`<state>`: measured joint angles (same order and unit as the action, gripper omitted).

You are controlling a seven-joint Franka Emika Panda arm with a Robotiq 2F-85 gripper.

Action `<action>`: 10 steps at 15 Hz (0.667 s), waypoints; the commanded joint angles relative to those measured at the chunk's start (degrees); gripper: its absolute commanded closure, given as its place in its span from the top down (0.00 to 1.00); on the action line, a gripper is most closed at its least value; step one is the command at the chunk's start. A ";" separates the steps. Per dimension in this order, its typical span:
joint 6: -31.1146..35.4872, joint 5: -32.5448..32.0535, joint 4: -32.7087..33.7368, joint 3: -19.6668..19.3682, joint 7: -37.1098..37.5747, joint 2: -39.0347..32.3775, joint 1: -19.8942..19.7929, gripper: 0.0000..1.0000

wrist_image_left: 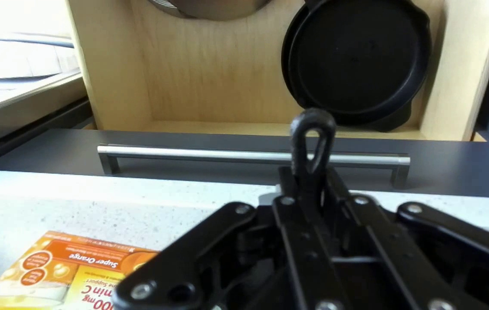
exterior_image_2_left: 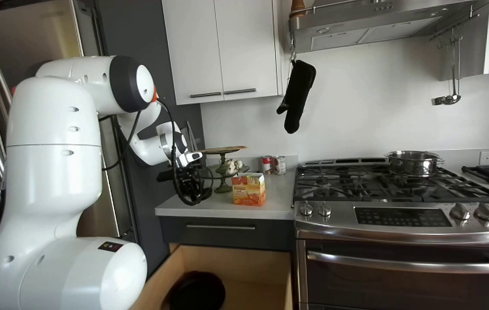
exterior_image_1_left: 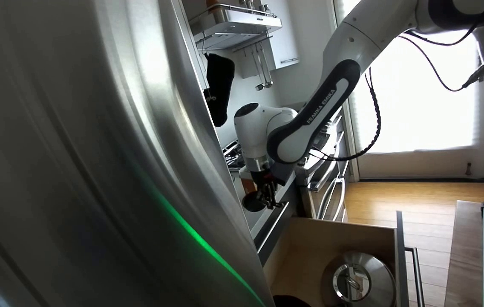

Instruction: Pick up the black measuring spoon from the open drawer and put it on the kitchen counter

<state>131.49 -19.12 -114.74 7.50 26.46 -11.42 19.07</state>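
The black measuring spoon looks like a small pan, with a round dark head (exterior_image_1_left: 253,201) and a looped handle (wrist_image_left: 312,129). My gripper (wrist_image_left: 309,183) is shut on its handle, and the loop sticks out past the fingertips. The head is hidden in the wrist view. In the exterior views my gripper (exterior_image_1_left: 272,200) (exterior_image_2_left: 190,185) points down above the left end of the pale kitchen counter (wrist_image_left: 16,202) (exterior_image_2_left: 281,193). I cannot tell whether the spoon touches the counter. The open drawer (exterior_image_1_left: 295,251) (exterior_image_2_left: 253,292) (wrist_image_left: 210,64) lies lower, in front of the counter.
An orange box (wrist_image_left: 72,275) (exterior_image_2_left: 249,189) stands on the counter near my gripper. A cake stand (exterior_image_2_left: 223,185) and cans (exterior_image_2_left: 267,164) are behind it. Black pans (wrist_image_left: 360,60) and a pot lid (exterior_image_1_left: 378,277) lie in the drawer. A bar handle (wrist_image_left: 227,154) crosses a shut drawer.
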 commanded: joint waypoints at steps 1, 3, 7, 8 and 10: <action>-5.54 4.47 8.86 0.71 -3.75 -5.35 -1.58 0.05; -5.35 6.32 12.24 0.71 -4.81 -8.00 -1.73 0.05; -4.05 9.78 17.82 0.39 -5.87 -13.31 -1.70 0.05; -4.32 10.69 18.95 0.40 -6.29 -14.41 -1.76 0.05; -4.36 11.65 20.92 0.03 -6.01 -16.64 -1.54 0.05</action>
<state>127.86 -10.01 -98.22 7.47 21.74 -24.33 17.87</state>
